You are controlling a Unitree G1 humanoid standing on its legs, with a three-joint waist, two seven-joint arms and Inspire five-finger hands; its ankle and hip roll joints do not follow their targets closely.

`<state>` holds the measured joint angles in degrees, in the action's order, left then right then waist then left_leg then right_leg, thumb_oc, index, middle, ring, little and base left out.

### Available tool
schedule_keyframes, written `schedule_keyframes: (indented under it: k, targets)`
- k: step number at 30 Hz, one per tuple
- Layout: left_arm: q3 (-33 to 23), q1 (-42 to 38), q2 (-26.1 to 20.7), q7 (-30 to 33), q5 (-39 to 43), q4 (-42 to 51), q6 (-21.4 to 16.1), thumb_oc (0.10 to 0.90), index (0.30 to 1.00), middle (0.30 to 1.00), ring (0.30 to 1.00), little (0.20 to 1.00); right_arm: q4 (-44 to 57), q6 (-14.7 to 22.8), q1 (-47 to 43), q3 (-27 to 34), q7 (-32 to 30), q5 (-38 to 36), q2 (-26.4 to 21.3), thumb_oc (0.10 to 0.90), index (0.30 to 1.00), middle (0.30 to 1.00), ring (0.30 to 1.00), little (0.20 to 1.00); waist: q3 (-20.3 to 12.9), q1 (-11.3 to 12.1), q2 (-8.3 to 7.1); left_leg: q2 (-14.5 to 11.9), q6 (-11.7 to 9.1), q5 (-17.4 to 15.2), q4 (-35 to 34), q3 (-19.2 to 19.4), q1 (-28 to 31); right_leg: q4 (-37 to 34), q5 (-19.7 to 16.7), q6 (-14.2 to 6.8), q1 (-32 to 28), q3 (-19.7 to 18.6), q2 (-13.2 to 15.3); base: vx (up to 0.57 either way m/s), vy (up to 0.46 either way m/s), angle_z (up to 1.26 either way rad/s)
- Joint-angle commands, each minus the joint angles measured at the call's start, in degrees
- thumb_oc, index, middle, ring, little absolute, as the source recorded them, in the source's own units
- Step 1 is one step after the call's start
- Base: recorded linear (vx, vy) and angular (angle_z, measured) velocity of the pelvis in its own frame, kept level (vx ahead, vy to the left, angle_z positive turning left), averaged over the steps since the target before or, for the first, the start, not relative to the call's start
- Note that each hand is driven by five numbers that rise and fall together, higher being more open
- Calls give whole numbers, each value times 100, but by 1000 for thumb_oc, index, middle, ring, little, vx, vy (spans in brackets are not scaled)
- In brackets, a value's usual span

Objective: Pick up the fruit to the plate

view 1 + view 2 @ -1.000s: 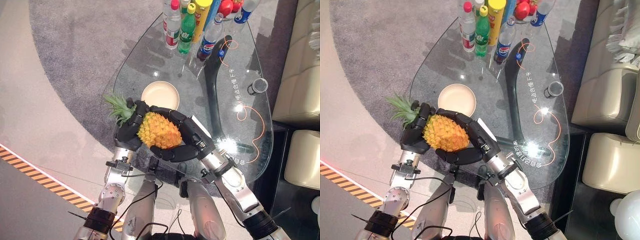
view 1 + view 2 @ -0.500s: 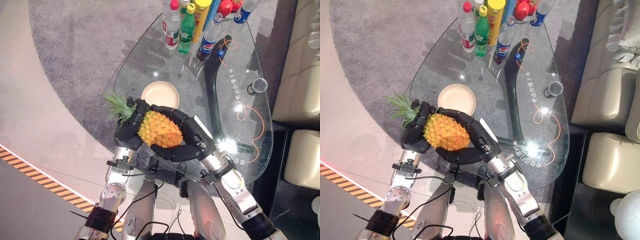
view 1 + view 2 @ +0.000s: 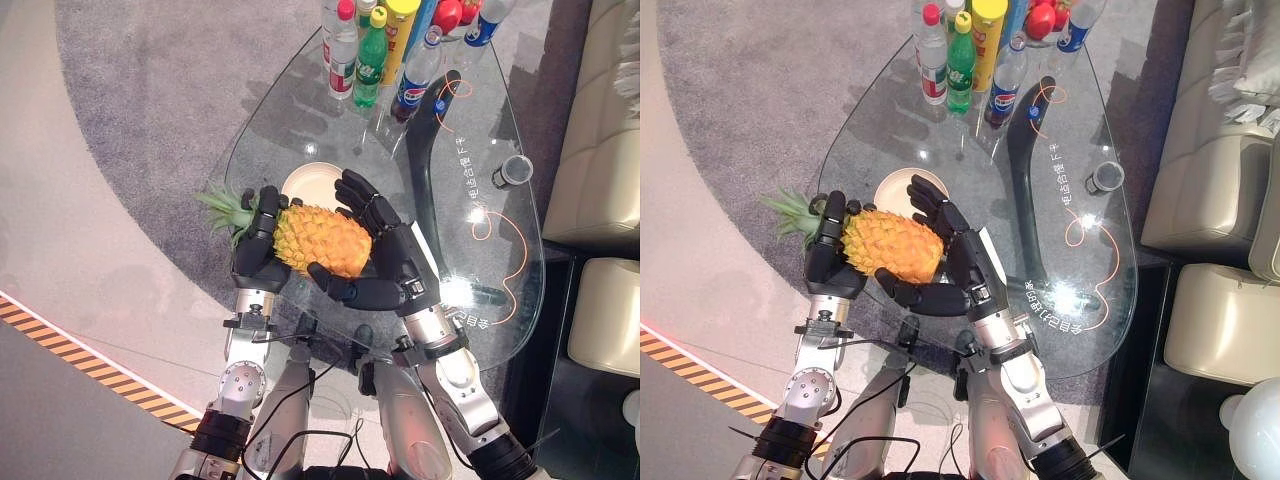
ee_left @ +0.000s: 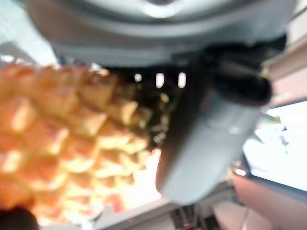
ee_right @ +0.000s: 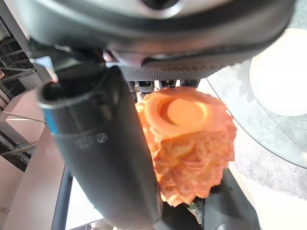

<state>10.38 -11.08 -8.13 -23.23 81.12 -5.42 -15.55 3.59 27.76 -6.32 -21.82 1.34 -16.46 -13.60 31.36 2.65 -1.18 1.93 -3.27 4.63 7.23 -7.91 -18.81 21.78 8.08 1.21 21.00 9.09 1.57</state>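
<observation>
Clearly the carry is under way; the pineapple is held on its side between both hands, above the near edge of the glass table, its leafy crown pointing left; the left hand has its fingers curled round the crown end; the right hand is open beside the body on the right, fingers spread clear of it and thumb beneath; the plate lies just beyond the fruit, partly hidden by it; next, I judge, a short carry farther out, then lowering and letting go together.
</observation>
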Motion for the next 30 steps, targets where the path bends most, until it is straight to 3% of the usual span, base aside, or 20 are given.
schedule_keyframes:
  k: [1, 14, 30]
  targets:
    - [-616, 431, -117, -663, 285, 1461, -451, 100, 300, 300, 300, 200, 762, 1055, -437, 1732, -1585, -1004, 269, 800, 900, 900, 900, 900, -157, -122, 106, 168, 179, -415, 521, 484, 84, -797, -606, -227, -427, -225, -84, 0, 0, 0]
    - [-655, 409, -95, -670, 123, 1460, -618, 100, 300, 300, 300, 200, 738, 890, -375, 1709, -1728, -885, 259, 800, 900, 900, 900, 900, -157, -128, 102, 162, 181, -388, 509, 498, 73, -792, -607, -205, -413, -221, -102, 0, 0, 0]
    - [-1354, 197, -271, -249, -906, 1260, -2171, 100, 300, 300, 300, 200, 551, 775, -202, 1786, -1683, -1120, 247, 800, 900, 900, 900, 900, -157, -195, 153, 150, 151, -368, 549, 462, 73, -700, -539, -182, -383, -307, -123, 1, 6, -2]
